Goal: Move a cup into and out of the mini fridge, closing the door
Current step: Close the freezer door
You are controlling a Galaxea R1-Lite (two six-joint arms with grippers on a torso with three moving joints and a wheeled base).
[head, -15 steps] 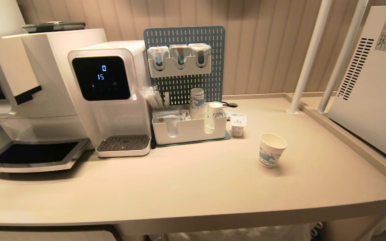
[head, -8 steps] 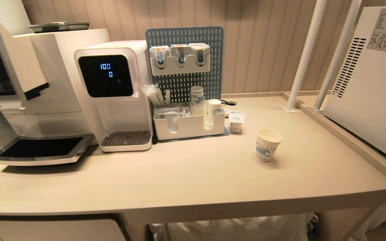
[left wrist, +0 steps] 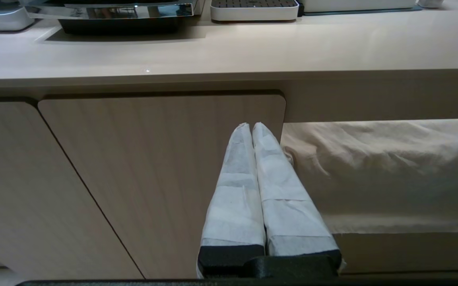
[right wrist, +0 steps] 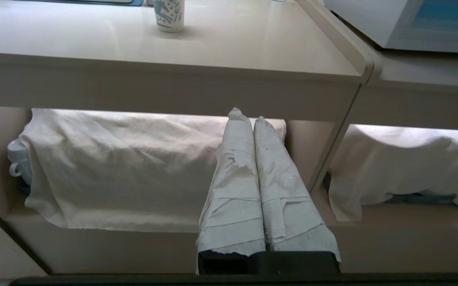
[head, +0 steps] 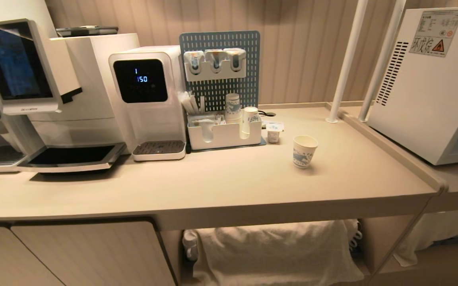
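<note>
The small tapered white paper cup with blue print (head: 304,151) stands upright on the beige laminate counter (head: 233,186), with bare surface on all sides between it, the front edge and the raised right rim, and well apart from the white box-shaped mini fridge (head: 424,87) on the lower ledge to the right. That fridge shows side vent slots and a warning-triangle sticker whose characters are too small to read; its front is cut off by the frame. Below counter level the tape-wrapped left gripper (left wrist: 251,129) and right gripper (right wrist: 245,118) are both clenched empty, before a wood-grain cabinet door (left wrist: 153,178) and a draped white cloth (right wrist: 133,167).
</note>
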